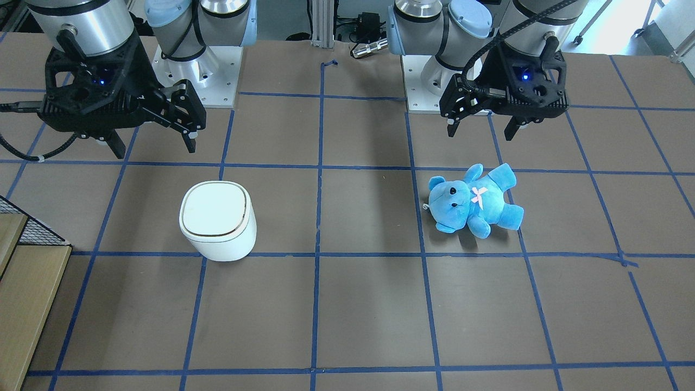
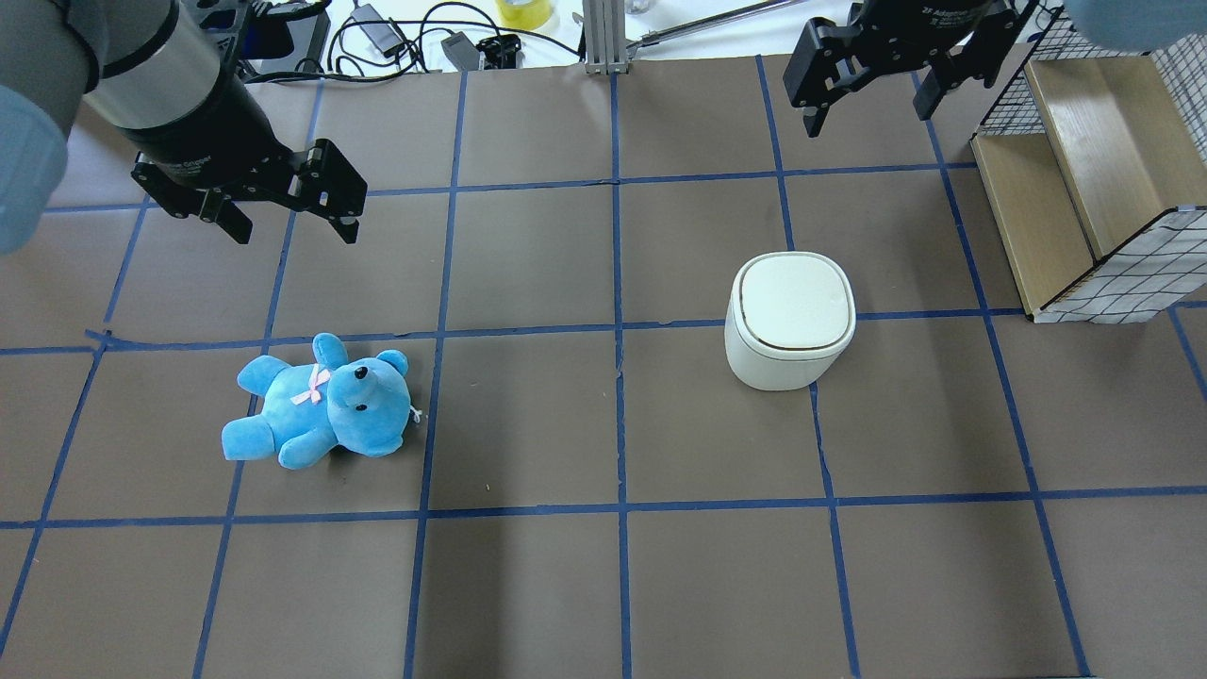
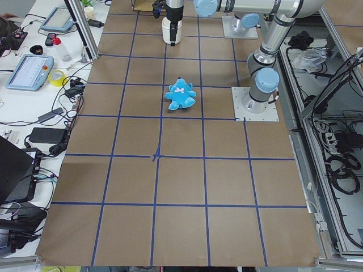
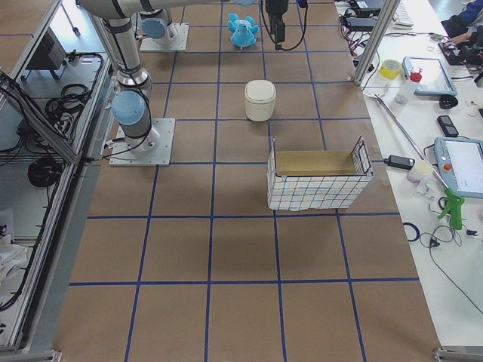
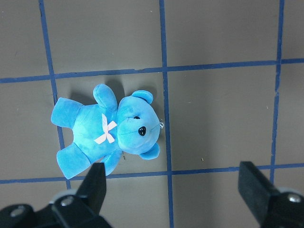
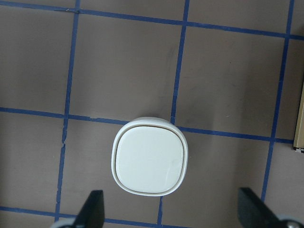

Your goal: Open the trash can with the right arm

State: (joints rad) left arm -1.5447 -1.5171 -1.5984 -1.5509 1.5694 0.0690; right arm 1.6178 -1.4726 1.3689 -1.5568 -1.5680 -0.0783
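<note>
The white trash can (image 1: 217, 220) stands upright on the brown table with its rounded square lid shut. It also shows in the overhead view (image 2: 790, 321) and in the right wrist view (image 6: 149, 161). My right gripper (image 1: 153, 144) is open and empty. It hangs well above the table, roughly over the can; its fingertips (image 6: 93, 209) frame the can from above. My left gripper (image 1: 481, 130) is open and empty, above and behind a blue teddy bear (image 1: 475, 201).
The teddy bear (image 2: 321, 401) lies on its back on the robot's left half of the table, also in the left wrist view (image 5: 109, 130). A wire-walled wooden box (image 2: 1084, 170) stands at the table's right edge, beside the can. Blue tape lines grid the table.
</note>
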